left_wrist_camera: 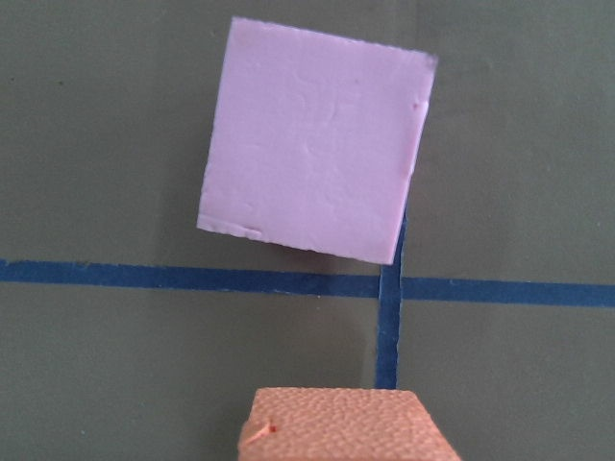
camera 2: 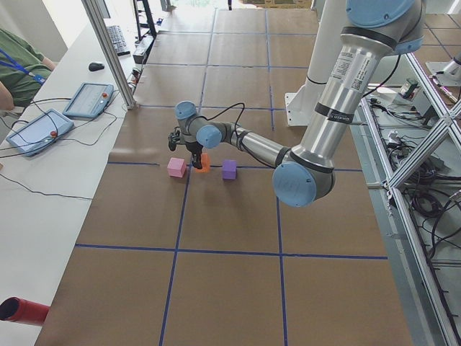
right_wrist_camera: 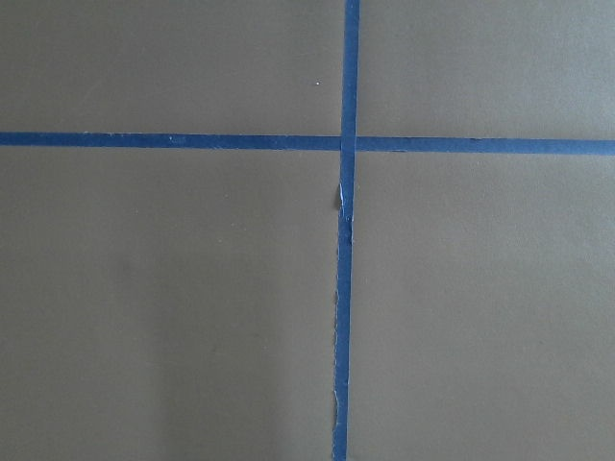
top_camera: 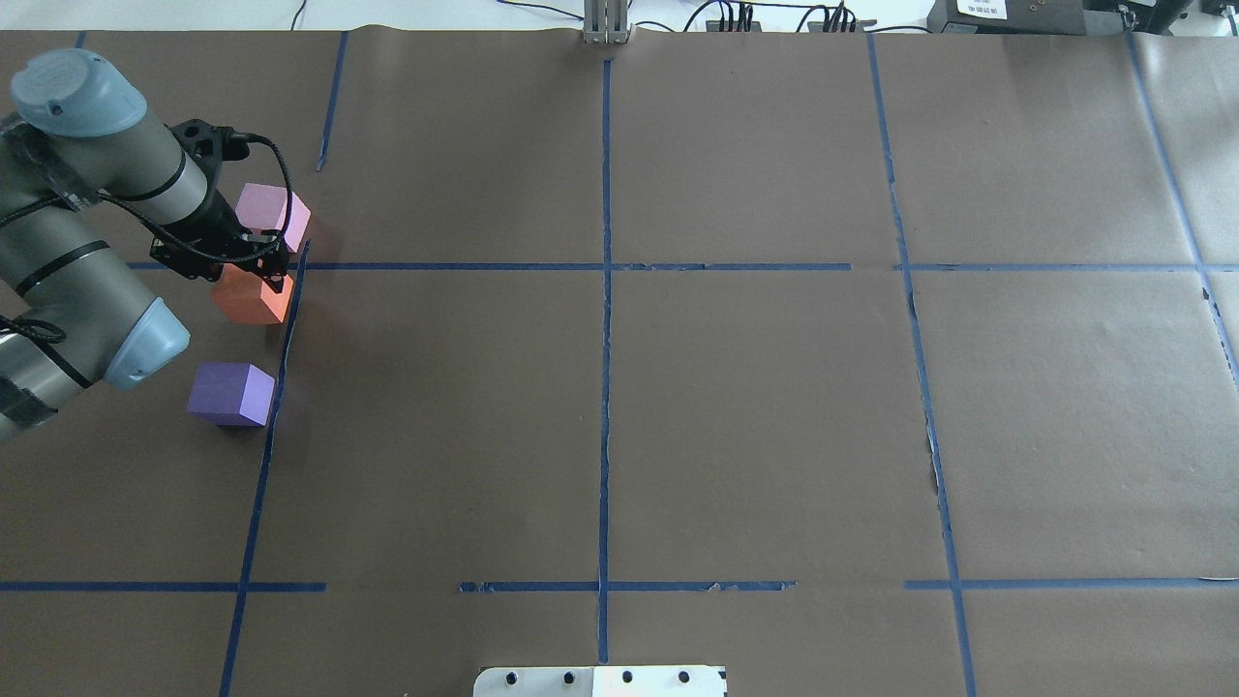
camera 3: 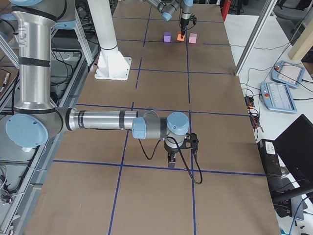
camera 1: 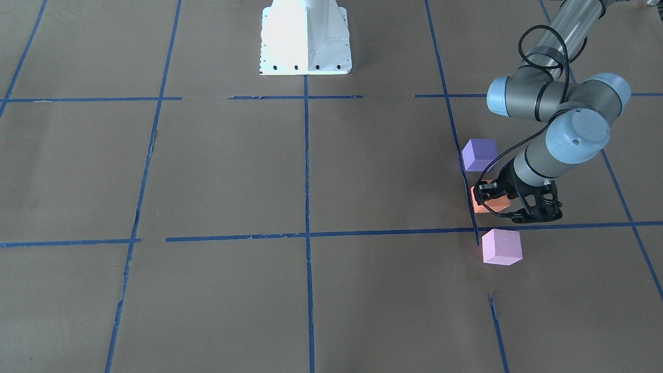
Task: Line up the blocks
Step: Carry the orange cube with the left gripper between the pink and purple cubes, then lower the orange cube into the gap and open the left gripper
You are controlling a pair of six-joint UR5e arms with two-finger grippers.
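Observation:
The three blocks stand in a row along a blue tape line on the robot's left. The violet-purple block (camera 1: 479,154) (top_camera: 230,393) is nearest the robot. The orange block (camera 1: 490,203) (top_camera: 252,298) is in the middle. The pale pink-lilac block (camera 1: 501,246) (top_camera: 274,215) is farthest. My left gripper (camera 1: 491,192) (top_camera: 259,263) comes down on the orange block and is shut on its top. The left wrist view shows the orange block (left_wrist_camera: 341,427) at the bottom edge and the pink block (left_wrist_camera: 317,154) beyond it. My right gripper (camera 3: 171,159) shows only in the exterior right view, so I cannot tell its state.
The table is covered in brown paper (top_camera: 755,416) with a grid of blue tape lines (top_camera: 605,387). The white robot base (camera 1: 305,41) stands at the table's edge. The right wrist view shows only a tape crossing (right_wrist_camera: 348,142). An operator's tablets (camera 2: 86,99) lie beside the table.

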